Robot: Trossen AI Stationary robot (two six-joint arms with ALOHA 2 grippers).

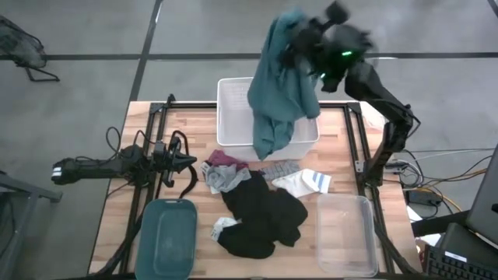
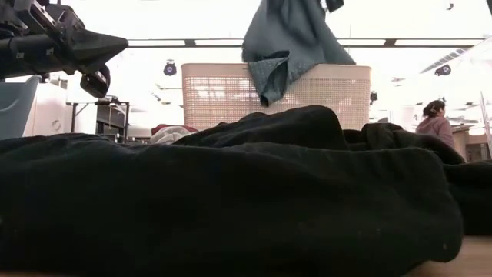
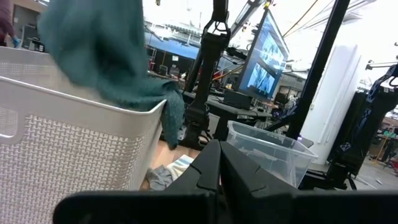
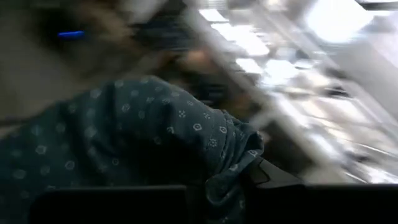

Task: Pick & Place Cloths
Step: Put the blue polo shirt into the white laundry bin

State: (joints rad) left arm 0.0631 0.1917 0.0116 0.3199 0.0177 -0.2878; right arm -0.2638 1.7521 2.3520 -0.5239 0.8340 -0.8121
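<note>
High view: right gripper (image 1: 299, 39) aloft, teal cloth (image 1: 276, 89) dangling.

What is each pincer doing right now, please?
Left pincer: shut, empty, beside the clothes pile.
Right pincer: shut on the teal cloth, above the basket.

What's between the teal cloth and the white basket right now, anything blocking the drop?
Nothing visible. The right claw holds the teal cloth above the white basket; its lower end already drapes over the basket's rim. The left claw waits shut near the table's left side, well clear.
</note>
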